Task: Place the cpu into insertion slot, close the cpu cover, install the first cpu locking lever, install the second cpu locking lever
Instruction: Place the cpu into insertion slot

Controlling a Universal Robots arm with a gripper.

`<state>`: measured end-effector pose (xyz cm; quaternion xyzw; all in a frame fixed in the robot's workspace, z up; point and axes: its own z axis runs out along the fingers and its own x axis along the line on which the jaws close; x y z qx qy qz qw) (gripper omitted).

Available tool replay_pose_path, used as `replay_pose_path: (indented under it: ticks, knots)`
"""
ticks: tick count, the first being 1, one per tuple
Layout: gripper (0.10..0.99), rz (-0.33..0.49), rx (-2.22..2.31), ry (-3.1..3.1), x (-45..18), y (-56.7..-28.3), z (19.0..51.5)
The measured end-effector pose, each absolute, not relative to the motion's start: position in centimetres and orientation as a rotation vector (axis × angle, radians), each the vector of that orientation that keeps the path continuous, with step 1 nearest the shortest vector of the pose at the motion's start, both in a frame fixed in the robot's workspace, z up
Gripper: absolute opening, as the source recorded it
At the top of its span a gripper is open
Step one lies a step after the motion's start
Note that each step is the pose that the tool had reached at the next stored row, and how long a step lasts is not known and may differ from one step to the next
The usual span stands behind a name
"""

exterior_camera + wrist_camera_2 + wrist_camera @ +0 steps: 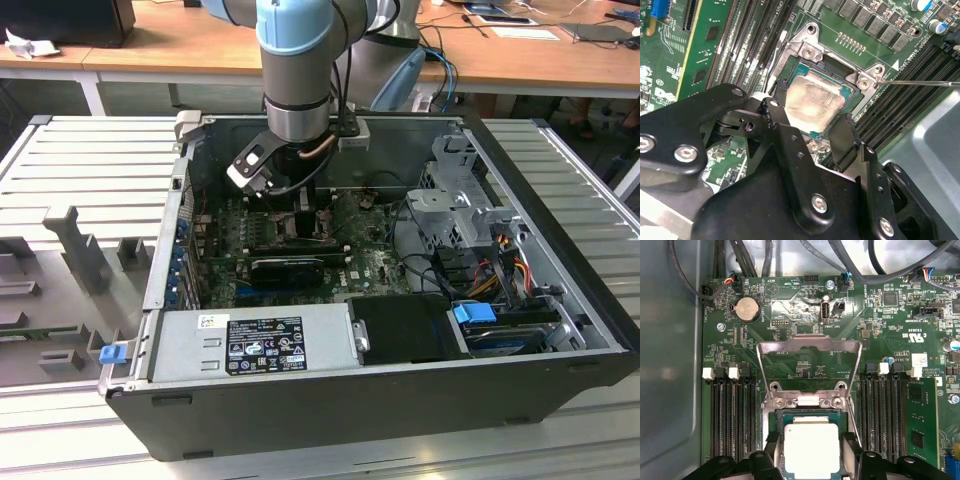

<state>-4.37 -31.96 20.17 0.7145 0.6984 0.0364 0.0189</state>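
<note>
The cpu [812,102] [811,450], a pale silvery square chip, lies flat in the insertion slot [805,401] on the green board. My gripper [807,117] [812,444] [300,215] straddles it. Its black fingers [774,112] stand on two opposite sides of the chip, but it is open and not gripping the cpu. The cpu cover [810,344], a grey metal frame, stands tilted up and open behind the slot. A thin locking lever [920,83] juts out sideways from the slot's corner.
Long black memory slots [732,415] [885,415] flank the socket on both sides. In the exterior view a black graphics card [285,268] lies in front of the arm. The power supply [250,345] fills the near side of the case, and a drive cage [460,205] with cables stands at that view's right.
</note>
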Motion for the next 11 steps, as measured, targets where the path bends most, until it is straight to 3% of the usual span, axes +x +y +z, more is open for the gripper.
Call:
replay_pose_path:
  ticks: [11]
  knots:
    - [0.588, 0.124, 2.223, 2.173, -4.36, -31.88, 20.86]
